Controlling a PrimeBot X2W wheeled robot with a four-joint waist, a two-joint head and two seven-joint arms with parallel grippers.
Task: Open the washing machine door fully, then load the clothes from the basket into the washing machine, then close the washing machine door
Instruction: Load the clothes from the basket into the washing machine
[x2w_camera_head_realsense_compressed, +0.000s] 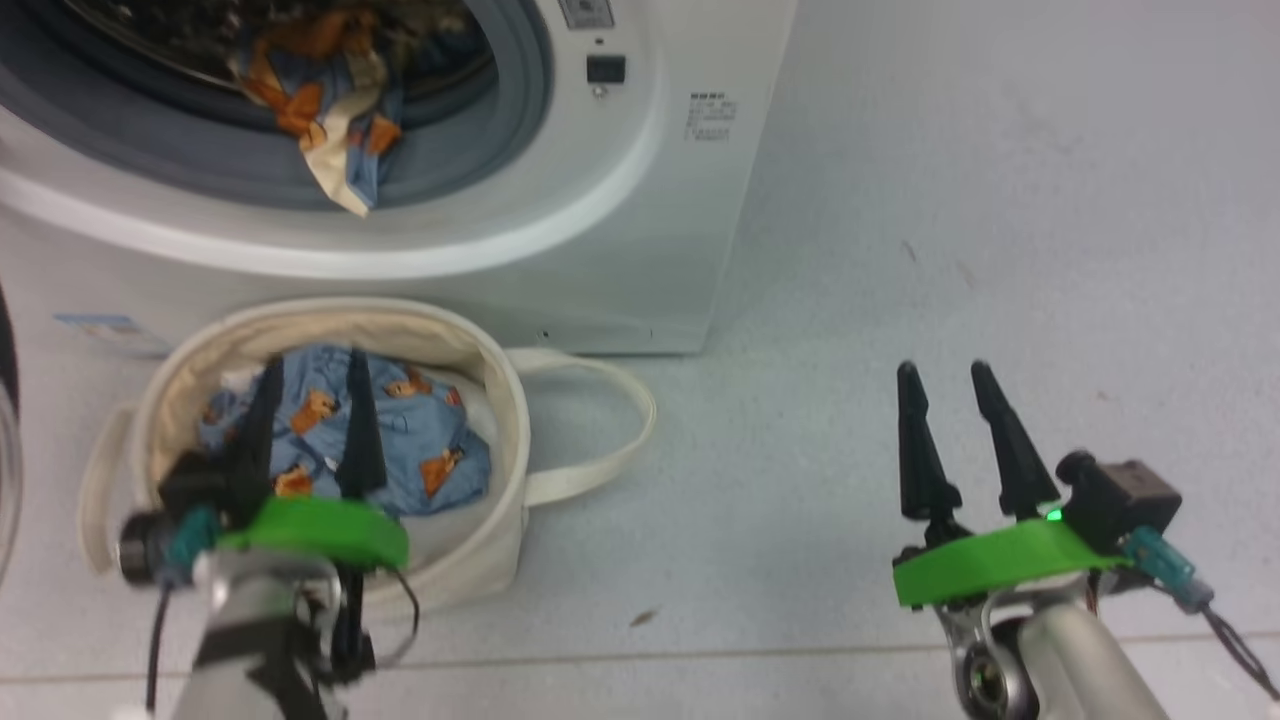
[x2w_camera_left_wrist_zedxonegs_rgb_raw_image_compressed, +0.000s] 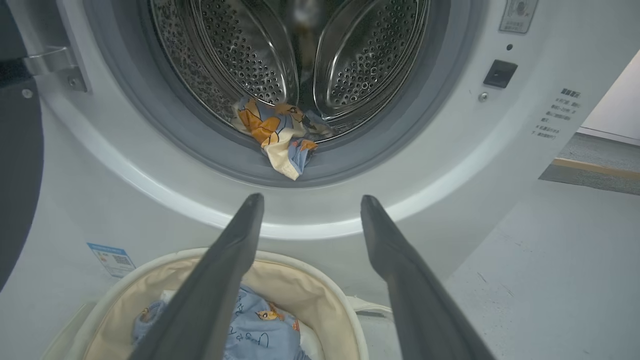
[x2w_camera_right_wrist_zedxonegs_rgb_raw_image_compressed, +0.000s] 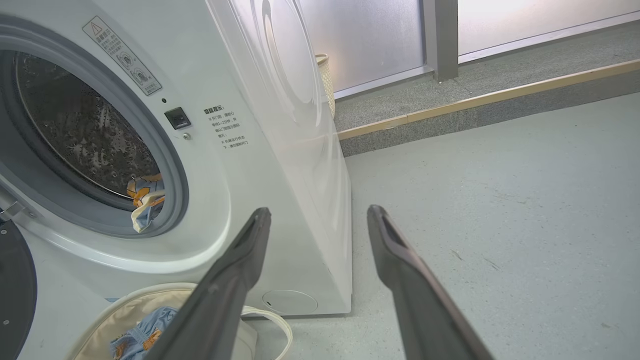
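The white washing machine (x2w_camera_head_realsense_compressed: 640, 200) stands with its round mouth uncovered. One printed piece of the clothes (x2w_camera_head_realsense_compressed: 330, 110) hangs over the grey rubber ring, also seen as a garment (x2w_camera_left_wrist_zedxonegs_rgb_raw_image_compressed: 280, 135) at the drum's lip. The door (x2w_camera_left_wrist_zedxonegs_rgb_raw_image_compressed: 17, 175) is swung away at the left edge. The cream basket (x2w_camera_head_realsense_compressed: 500, 400) sits on the floor in front, holding light-blue clothes (x2w_camera_head_realsense_compressed: 420, 440). My left gripper (x2w_camera_head_realsense_compressed: 312, 368) hovers open above the basket, empty. My right gripper (x2w_camera_head_realsense_compressed: 945, 368) is open over bare floor to the right. In the right wrist view the basket (x2w_camera_right_wrist_zedxonegs_rgb_raw_image_compressed: 125, 310) shows at lower left.
Pale grey floor (x2w_camera_head_realsense_compressed: 1000, 250) spreads to the right of the washer. A raised step with a wooden strip (x2w_camera_right_wrist_zedxonegs_rgb_raw_image_compressed: 475, 100) runs behind, below frosted panels. A small woven bin (x2w_camera_right_wrist_zedxonegs_rgb_raw_image_compressed: 326, 75) stands beside the washer's far side. A blue label sticker (x2w_camera_left_wrist_zedxonegs_rgb_raw_image_compressed: 111, 259) is on the washer front.
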